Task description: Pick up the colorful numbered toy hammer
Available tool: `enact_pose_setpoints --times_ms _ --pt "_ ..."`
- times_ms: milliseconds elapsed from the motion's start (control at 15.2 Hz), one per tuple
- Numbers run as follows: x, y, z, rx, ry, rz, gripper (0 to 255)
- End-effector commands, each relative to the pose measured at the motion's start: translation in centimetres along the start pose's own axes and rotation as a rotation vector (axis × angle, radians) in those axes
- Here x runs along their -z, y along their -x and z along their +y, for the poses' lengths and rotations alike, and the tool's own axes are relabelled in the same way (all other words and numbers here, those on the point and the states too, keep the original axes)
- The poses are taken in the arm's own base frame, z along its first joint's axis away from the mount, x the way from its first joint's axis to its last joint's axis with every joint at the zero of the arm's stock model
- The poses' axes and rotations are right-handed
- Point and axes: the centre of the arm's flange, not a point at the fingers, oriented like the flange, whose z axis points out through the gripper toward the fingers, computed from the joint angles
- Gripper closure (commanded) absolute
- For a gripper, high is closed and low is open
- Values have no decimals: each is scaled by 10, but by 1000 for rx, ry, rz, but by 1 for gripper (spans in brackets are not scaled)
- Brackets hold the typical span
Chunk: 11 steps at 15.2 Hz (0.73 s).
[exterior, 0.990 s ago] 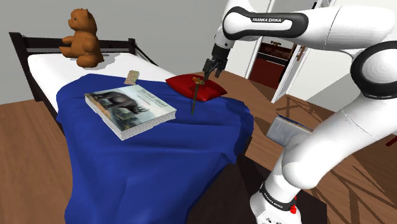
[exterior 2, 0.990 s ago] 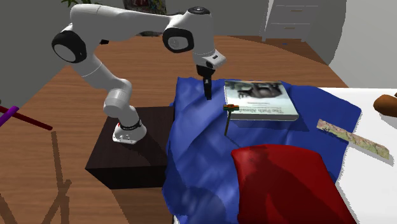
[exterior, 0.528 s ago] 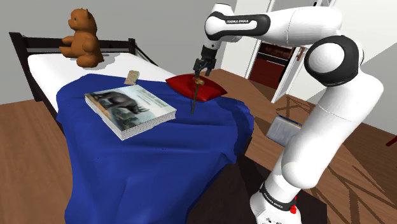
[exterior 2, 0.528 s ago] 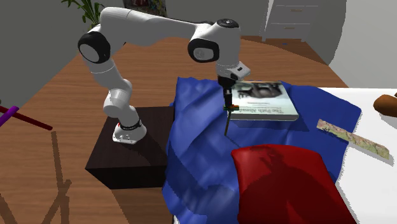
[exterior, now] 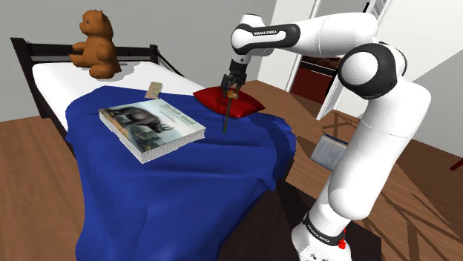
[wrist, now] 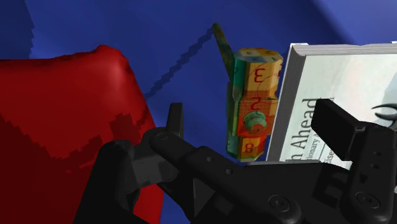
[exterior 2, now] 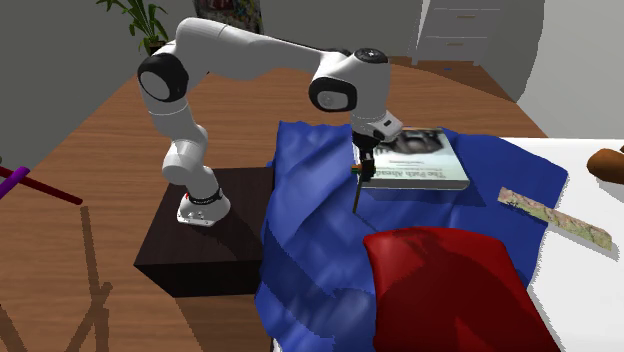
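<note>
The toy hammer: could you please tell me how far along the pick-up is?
Done: the gripper hangs just above the toy hammer, which stands on the blue blanket beside the book. In hand: nothing yet; the open fingers do not touch its head. Left: lower, close and lift.

Shoulder view bright, evenly lit, flat render shading; no glare, no blur. Blue blanket (exterior: 185, 193) softly shaded along folds. Streaked shadows crossed wooden floor (exterior: 438, 222) at lower right. Wrist view dimmer, colours saturated. Thin stair-stepped shadow ran from toy hammer (wrist: 254, 95) across blanket. Blocky shadow edge on red pillow (wrist: 57, 114).
</note>
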Motion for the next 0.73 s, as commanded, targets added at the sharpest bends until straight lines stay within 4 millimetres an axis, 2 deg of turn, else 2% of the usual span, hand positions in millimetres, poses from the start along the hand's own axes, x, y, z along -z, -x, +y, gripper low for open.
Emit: enact_pose_setpoints --times_ms 0,132,198,660 --pt "-14 3 0 0 0 0 0" --pt "-14 3 0 0 0 0 0" --pt "-14 3 0 0 0 0 255" --pt "-14 3 0 0 0 0 255"
